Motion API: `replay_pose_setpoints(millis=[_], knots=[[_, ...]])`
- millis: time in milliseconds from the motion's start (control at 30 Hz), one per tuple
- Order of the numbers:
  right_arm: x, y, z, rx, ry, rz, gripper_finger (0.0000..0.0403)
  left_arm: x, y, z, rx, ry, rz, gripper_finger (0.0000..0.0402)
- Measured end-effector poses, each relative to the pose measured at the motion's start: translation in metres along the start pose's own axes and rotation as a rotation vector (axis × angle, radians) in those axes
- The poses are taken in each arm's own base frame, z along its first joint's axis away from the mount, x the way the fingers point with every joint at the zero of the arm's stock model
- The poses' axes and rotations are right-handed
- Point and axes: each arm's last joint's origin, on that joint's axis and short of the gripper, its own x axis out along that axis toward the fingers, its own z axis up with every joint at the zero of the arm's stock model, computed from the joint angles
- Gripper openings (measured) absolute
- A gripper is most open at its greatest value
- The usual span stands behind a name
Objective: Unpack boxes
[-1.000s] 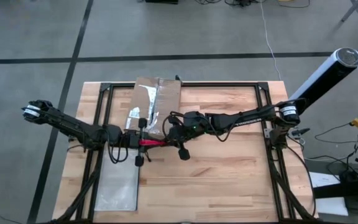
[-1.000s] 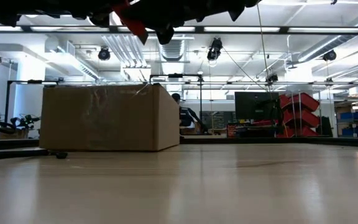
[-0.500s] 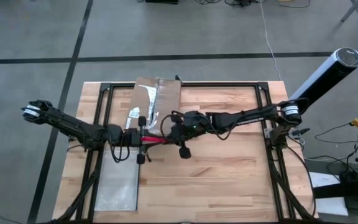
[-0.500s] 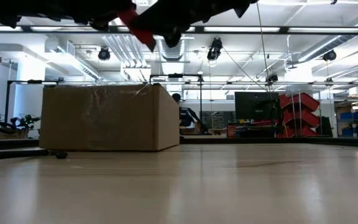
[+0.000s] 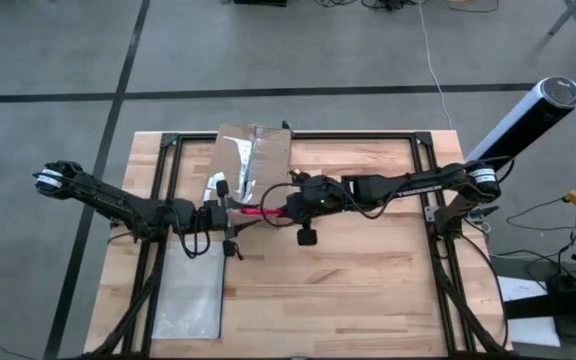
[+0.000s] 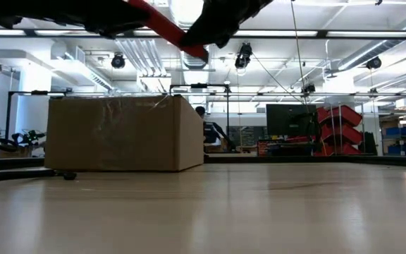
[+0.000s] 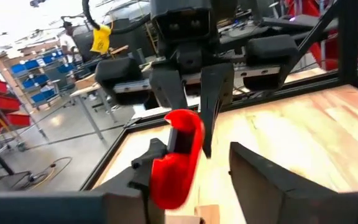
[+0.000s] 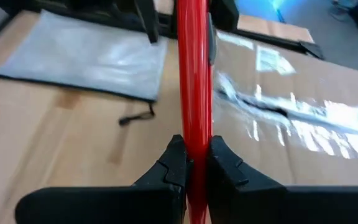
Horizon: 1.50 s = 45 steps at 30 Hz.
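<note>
Cardboard box, white label unreadable

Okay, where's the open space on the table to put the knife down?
Bare wood lies right of the right gripper, out to the table edge, and across the near side beside the pouch. It is crowded around the box, both grippers and the red knife.

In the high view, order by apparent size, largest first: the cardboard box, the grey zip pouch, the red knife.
1. cardboard box and grey zip pouch: these look about alike, so I do not rank them.
2. red knife: clearly smallest, a thin red bar.
</note>
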Motion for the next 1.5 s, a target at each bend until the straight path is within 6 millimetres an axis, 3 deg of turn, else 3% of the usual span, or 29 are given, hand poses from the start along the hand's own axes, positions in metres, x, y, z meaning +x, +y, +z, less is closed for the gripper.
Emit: replay_pose_setpoints(millis=[200, 500, 633, 867, 1067, 1200, 1500], knots=[[-0.010, -0.007, -0.006, -0.010, 0.090, -0.119, 0.0014, -0.001, 0.001, -0.004, 0.012, 0.049, 0.046, 0.0219], [-0.027, -0.044, -0.038, 0.113, 0.397, -0.435, 0.0014, -0.006, 0.003, -0.006, 0.028, 0.094, 0.060, 0.0263], [-0.024, -0.060, -0.065, 0.194, 0.487, -0.494, 0.0014, -0.009, 0.003, -0.005, 0.019, 0.100, 0.047, 0.0258], [-0.007, -0.074, -0.126, 0.359, 0.630, -0.420, 0.0014, -0.011, 0.004, -0.008, 0.000, 0.128, 0.053, 0.0257], [0.004, -0.069, -0.172, 0.463, 0.691, -0.345, 0.0014, -0.011, 0.004, -0.008, -0.024, 0.137, 0.055, 0.0257], [0.006, -0.066, -0.183, 0.493, 0.690, -0.326, 0.0018, -0.011, 0.004, -0.009, -0.029, 0.142, 0.055, 0.0257], [0.008, -0.063, -0.192, 0.517, 0.697, -0.329, 0.0098, -0.011, 0.004, -0.010, -0.023, 0.148, 0.054, 0.0257]])
